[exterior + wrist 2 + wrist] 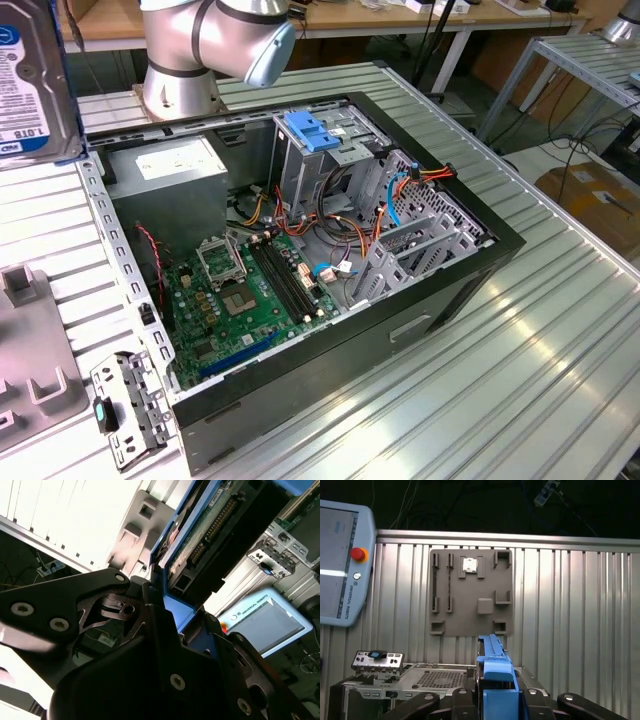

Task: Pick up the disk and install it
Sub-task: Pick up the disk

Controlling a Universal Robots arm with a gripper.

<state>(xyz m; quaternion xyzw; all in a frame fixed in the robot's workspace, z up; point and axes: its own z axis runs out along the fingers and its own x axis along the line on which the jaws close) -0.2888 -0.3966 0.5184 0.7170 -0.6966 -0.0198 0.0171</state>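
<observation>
At the exterior view's left edge the disk (30,80) hung on edge, held off the ribbed table (540,360), its white-and-blue printed label facing the camera and cut by the frame. In the first wrist view the gripper (498,700) was clamped on the disk's blue end handle. Beneath lay a grey fixture plate (30,370) and a metal port bracket (125,405). Further right stood the open computer case (440,300), side panel off, with a blue-topped drive cage (315,135) near its far rim and free air above. The power supply (170,160) bore a white label, unreadable. Open table ran on rightward.
</observation>
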